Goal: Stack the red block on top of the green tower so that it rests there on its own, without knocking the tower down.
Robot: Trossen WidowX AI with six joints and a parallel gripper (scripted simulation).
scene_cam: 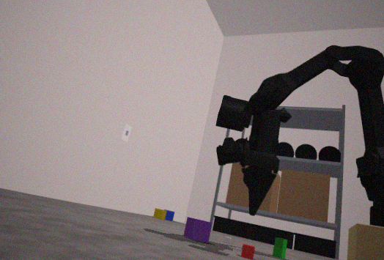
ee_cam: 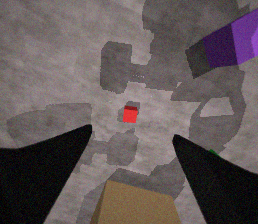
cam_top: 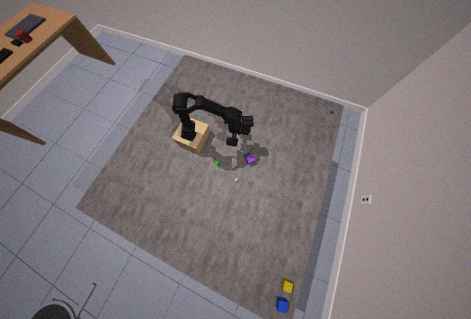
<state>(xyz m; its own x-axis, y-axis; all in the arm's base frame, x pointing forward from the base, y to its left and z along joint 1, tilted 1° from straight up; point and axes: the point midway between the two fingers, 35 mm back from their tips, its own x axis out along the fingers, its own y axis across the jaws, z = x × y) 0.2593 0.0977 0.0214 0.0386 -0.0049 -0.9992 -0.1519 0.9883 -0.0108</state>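
Note:
The red block point(scene_cam: 248, 251) point(ee_cam: 130, 115) rests on the floor; in the top view the gripper mostly hides it. The green tower point(cam_top: 217, 163) point(scene_cam: 280, 248) stands upright on the floor, closer to the arm's base; in the wrist view only a corner point(ee_cam: 214, 152) shows beside the right finger. My gripper point(cam_top: 232, 142) point(scene_cam: 253, 214) point(ee_cam: 133, 133) is open and empty, pointing down well above the floor. In the wrist view the red block lies between the fingers' directions, a little beyond the tips.
A purple block point(cam_top: 250, 159) point(scene_cam: 198, 230) point(ee_cam: 247, 41) lies near the red block. The wooden base block point(cam_top: 202, 127) point(scene_cam: 366, 242) point(ee_cam: 137, 200) carries the arm. A small white cube point(cam_top: 235, 180) lies beyond the tower. Yellow point(cam_top: 288, 286) point(scene_cam: 160, 214) and blue point(cam_top: 282, 305) point(scene_cam: 169, 215) blocks are far off.

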